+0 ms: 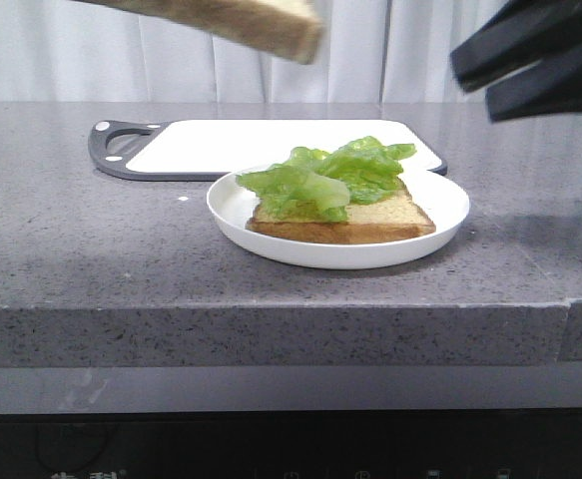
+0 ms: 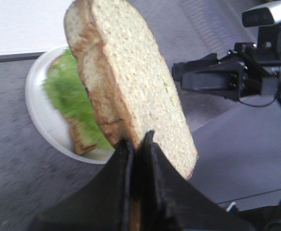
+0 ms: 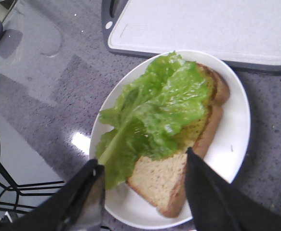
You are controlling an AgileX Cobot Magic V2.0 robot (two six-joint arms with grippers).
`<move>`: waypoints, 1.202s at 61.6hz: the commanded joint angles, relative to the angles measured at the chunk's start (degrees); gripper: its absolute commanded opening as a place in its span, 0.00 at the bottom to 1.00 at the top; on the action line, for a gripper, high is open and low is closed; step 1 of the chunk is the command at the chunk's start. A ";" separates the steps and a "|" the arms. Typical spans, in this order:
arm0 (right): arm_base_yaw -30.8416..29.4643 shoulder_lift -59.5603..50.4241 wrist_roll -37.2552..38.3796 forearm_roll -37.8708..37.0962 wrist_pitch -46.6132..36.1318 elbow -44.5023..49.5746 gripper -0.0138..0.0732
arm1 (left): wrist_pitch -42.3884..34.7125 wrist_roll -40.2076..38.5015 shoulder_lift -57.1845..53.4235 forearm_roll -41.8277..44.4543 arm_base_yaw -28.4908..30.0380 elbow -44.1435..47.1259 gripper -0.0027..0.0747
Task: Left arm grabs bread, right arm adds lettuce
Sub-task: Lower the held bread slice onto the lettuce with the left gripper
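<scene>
Bread [image 2: 130, 91] hangs pinched in the raised left hand [image 2: 136, 144] above the plate [image 1: 440, 215].

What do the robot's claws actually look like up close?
Both are matte black. The left gripper has two tapered fingers that narrow toward the tips. The right gripper has two broad, flat, wedge-shaped fingers; its blocky black body carries a small silver-grey camera and thin black cables.

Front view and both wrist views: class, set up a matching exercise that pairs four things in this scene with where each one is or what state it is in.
Things:
1. lettuce
2. held bread slice
3. right gripper
4. cutting board

Places or states:
A. pinched in the left gripper, up in the air
B. behind the plate
C. open, empty
D. lying on the slice on the plate

Pairs: 1-D, 2-A, 3-C, 4-B
</scene>
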 commanded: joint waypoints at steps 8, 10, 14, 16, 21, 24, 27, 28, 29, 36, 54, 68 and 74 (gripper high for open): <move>-0.37 -11.71 2.83 -3.67 7.78 -1.48 0.63 | -0.17 16.42 9.07 -21.71 0.06 -1.46 0.01; -0.37 -13.39 2.95 -3.86 8.15 -1.48 0.63 | 1.13 18.68 10.94 -24.12 0.06 -1.56 0.01; -0.37 -16.45 2.95 -4.04 8.06 -1.48 0.62 | 3.87 22.33 14.78 -27.50 0.06 -2.42 0.01; -0.37 -17.72 2.95 -4.04 7.69 -1.48 0.62 | 5.23 23.30 16.70 -28.33 0.06 -3.08 0.01; -0.37 -20.13 2.95 -4.09 6.97 -1.48 0.62 | 7.28 24.18 21.12 -28.34 0.06 -5.28 0.01; -0.37 -21.04 2.95 -4.21 6.57 -1.48 0.62 | 8.43 24.18 23.20 -28.34 0.06 -6.60 0.01; -0.37 -21.60 2.95 -4.28 6.20 -1.48 0.62 | 9.35 24.18 25.84 -28.34 0.06 -7.79 0.01; -0.37 -21.69 2.95 -4.28 6.18 -1.48 0.62 | 9.58 24.18 26.45 -28.34 0.06 -8.06 0.01; -0.37 -21.72 2.95 -4.28 6.18 -1.48 0.62 | 9.76 24.18 27.05 -28.34 0.06 -8.34 0.01; -0.37 -21.71 2.95 -4.56 6.18 -1.48 0.62 | 11.20 24.18 31.09 -28.22 0.06 -9.53 0.01; -0.37 -21.71 2.95 -4.69 6.18 -1.48 0.62 | 10.81 24.18 34.23 -27.95 0.06 -9.53 0.02; -0.37 -21.71 2.95 -4.89 6.03 -1.48 0.62 | 10.81 23.97 33.78 -27.95 0.42 -9.53 0.46; -0.37 -21.71 3.11 -6.42 6.09 -1.48 0.62 | 10.81 23.83 32.79 -27.45 0.42 -9.53 0.51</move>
